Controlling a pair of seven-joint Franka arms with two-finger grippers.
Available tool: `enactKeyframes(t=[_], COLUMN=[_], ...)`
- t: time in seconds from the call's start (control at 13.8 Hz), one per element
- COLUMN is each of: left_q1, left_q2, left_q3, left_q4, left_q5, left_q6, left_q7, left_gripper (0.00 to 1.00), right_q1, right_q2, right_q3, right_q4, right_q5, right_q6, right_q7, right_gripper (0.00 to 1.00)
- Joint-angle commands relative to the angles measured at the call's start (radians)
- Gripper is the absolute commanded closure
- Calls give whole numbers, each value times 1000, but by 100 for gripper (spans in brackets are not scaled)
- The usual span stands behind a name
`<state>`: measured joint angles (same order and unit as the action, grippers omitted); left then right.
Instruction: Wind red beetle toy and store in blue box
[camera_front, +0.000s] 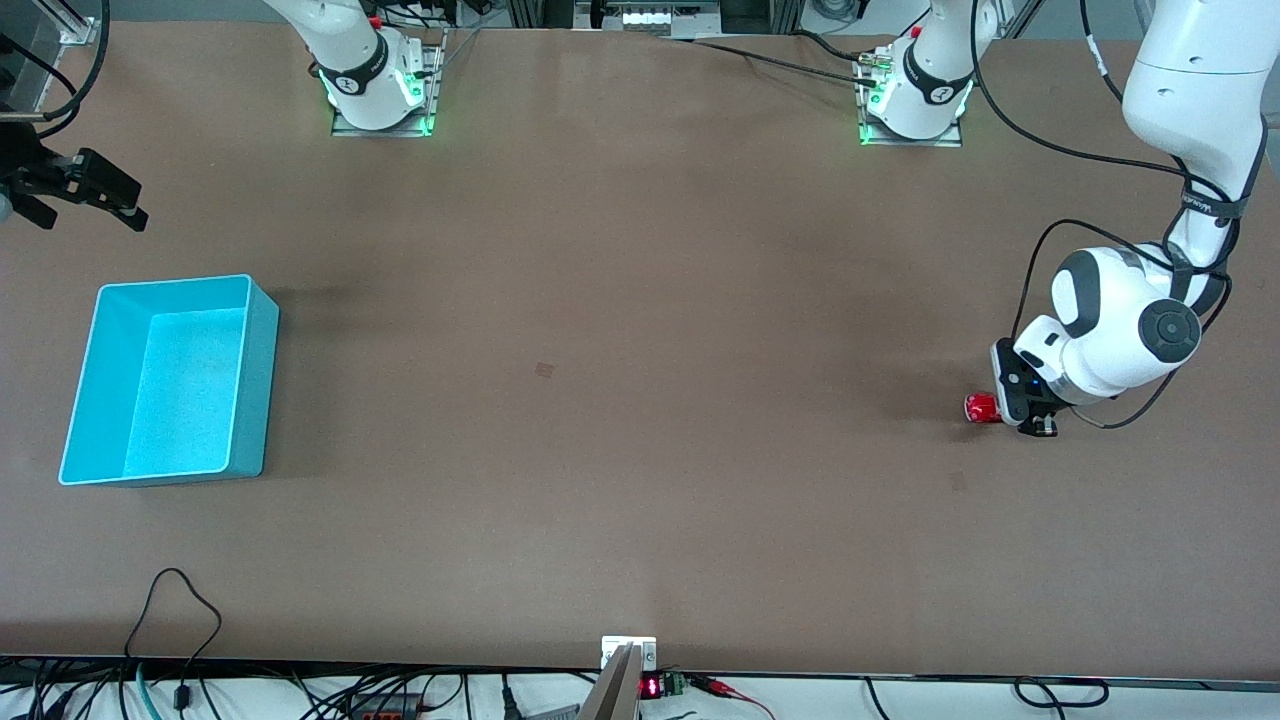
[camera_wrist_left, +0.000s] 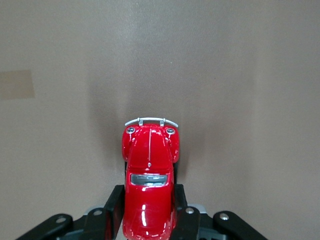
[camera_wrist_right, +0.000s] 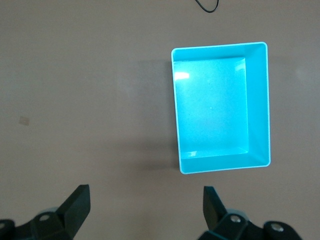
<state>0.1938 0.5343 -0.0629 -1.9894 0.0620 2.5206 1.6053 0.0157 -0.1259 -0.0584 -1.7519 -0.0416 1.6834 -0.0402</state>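
The red beetle toy (camera_front: 982, 408) is low at the table surface near the left arm's end. In the left wrist view the toy (camera_wrist_left: 149, 165) points away from the hand, silvery bumper foremost. My left gripper (camera_front: 1005, 408) is shut on the toy's rear half, with a black finger (camera_wrist_left: 114, 207) against each side (camera_wrist_left: 149, 194). The blue box (camera_front: 255, 390) stands open and empty at the right arm's end. My right gripper (camera_front: 122, 198) waits open and empty in the air beside the box. The right wrist view looks down on the box (camera_wrist_right: 257, 107) past the open right gripper (camera_wrist_right: 146, 195).
Small darker patches mark the brown table (camera_front: 544, 370), one nearer the front camera than the toy (camera_front: 958, 481). A tape-like patch (camera_wrist_left: 15, 84) shows in the left wrist view. Cables and a mount (camera_front: 628, 670) line the table's front edge.
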Motion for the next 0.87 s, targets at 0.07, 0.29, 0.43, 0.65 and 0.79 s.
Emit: enactKeyframes(t=[0.07,0.29,0.43,0.65,0.79], left_q1=[41,93,137,199,208], left_q2=[36,42,55,91,93], left_q3=[-6,-5,-5,-5,-3], left_q4=[21,33,49,76,90], left_q5=[22,21,21,21,21], left_q6=[0,0,0,0,0], left_q7=[22,128,172,202,228], left_gripper=[76,76,76,76,76], right_q1=[-5,-3,-3,-3,-3], right_q2=[-8,-8,-6,-6,-6], right_q3=[2,2,2,2,2], right_q4=[-6,-6,-6,-6,-5], right_q5=[17,17,17,17,17], right_q6=[10,10,10,12,12], right_q7=[6,6,6,6,6], right_gripper=[0,0,0,0,0])
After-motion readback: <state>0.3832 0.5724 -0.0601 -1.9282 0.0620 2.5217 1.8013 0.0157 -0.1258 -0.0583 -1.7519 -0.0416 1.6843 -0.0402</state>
